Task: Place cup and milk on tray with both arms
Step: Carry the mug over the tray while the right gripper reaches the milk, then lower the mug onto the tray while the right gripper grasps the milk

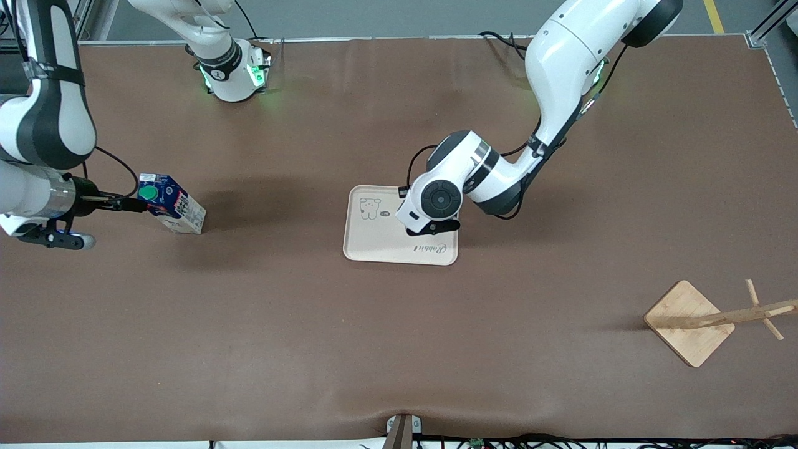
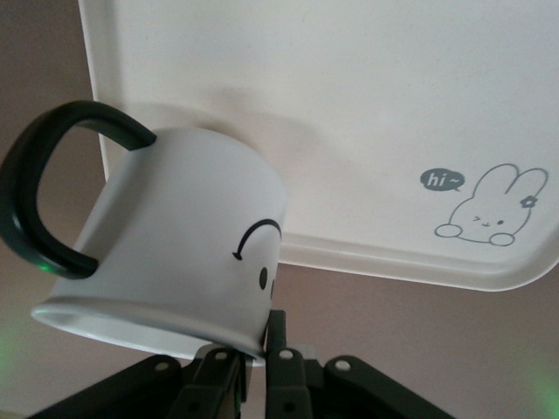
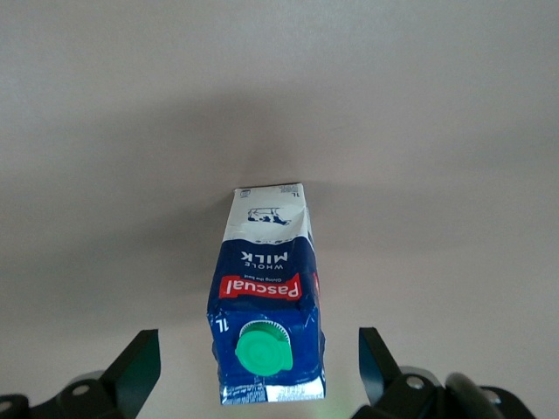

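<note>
Brown tabletop (image 1: 399,349), matte, lightly rippled near the edge closest to the front camera. Wooden stand (image 1: 689,322) toward the left arm's end, nearer the front camera than anything else on the surface: square base set corner-on like a diamond, pole (image 1: 742,316) leaning out from it with short pegs near its tip. Cables (image 1: 561,441) and a small bracket (image 1: 402,430) along that near edge.

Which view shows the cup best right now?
The left wrist view: the cup fills much of its left half, its rim gripped by the left gripper over the tray. The front view hides it under the left arm; the right wrist view misses it.
</note>
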Controlling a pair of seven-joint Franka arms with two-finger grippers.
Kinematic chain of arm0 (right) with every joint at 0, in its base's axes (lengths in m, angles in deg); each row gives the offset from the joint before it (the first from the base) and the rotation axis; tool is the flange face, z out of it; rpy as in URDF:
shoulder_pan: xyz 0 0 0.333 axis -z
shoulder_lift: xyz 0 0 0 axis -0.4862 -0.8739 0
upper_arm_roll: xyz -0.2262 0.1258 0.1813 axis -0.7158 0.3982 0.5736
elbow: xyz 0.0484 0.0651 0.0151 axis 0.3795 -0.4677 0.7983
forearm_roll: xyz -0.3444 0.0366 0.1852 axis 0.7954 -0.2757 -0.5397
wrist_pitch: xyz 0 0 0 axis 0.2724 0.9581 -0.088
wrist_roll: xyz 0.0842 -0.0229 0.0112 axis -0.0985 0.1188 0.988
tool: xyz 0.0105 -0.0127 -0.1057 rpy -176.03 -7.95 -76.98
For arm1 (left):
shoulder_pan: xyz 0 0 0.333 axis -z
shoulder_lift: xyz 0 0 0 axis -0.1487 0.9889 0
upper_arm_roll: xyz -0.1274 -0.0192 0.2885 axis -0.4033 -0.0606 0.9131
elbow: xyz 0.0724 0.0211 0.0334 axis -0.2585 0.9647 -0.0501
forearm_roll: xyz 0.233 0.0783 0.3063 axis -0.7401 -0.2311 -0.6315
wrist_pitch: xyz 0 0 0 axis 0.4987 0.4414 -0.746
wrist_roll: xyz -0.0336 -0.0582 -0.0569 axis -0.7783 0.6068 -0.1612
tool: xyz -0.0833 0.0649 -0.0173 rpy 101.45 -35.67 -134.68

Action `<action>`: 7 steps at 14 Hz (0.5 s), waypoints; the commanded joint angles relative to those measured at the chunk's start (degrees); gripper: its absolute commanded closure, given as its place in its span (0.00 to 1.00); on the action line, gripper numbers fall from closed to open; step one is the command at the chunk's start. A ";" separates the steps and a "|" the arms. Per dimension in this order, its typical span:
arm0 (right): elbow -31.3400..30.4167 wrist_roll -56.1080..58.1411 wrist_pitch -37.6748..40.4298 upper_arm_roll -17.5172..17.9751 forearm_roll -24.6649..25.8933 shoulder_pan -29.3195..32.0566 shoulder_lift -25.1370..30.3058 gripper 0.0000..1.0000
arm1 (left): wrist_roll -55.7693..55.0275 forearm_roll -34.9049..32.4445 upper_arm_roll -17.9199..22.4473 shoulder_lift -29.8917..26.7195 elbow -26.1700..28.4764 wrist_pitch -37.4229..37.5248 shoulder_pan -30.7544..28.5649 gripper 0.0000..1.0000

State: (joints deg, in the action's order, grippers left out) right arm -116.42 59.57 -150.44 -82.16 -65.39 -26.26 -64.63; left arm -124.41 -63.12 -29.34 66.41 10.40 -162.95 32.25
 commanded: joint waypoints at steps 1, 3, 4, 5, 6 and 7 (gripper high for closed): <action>-4.94 0.62 -1.30 0.11 0.09 -0.01 3.74 0.00 | -0.87 0.83 0.49 0.99 -1.94 2.99 0.64 1.00; -6.87 1.14 -1.66 0.20 0.18 -0.19 4.70 0.00 | -0.87 0.39 0.49 1.08 -2.03 4.04 0.64 1.00; -7.92 1.14 -1.66 0.28 0.26 -0.71 5.14 0.00 | -0.78 0.30 0.58 1.34 -2.03 4.05 0.64 1.00; -8.72 1.32 -1.92 0.29 0.70 -1.24 5.76 0.00 | -0.78 0.30 0.58 1.78 -2.03 4.05 0.64 1.00; -9.25 1.67 -2.53 0.20 0.79 -1.25 5.85 0.00 | -0.78 0.38 0.58 2.13 -2.11 3.96 0.64 0.99; -9.51 2.80 -2.88 0.20 0.88 -1.07 5.94 0.00 | -0.70 0.30 0.58 2.40 -2.20 3.96 0.73 0.95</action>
State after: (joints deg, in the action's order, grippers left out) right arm -122.98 60.78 -151.72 -81.95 -65.36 -27.10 -61.24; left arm -124.42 -63.12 -29.17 67.15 10.39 -160.41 32.25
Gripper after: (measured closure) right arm 0.000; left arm 0.907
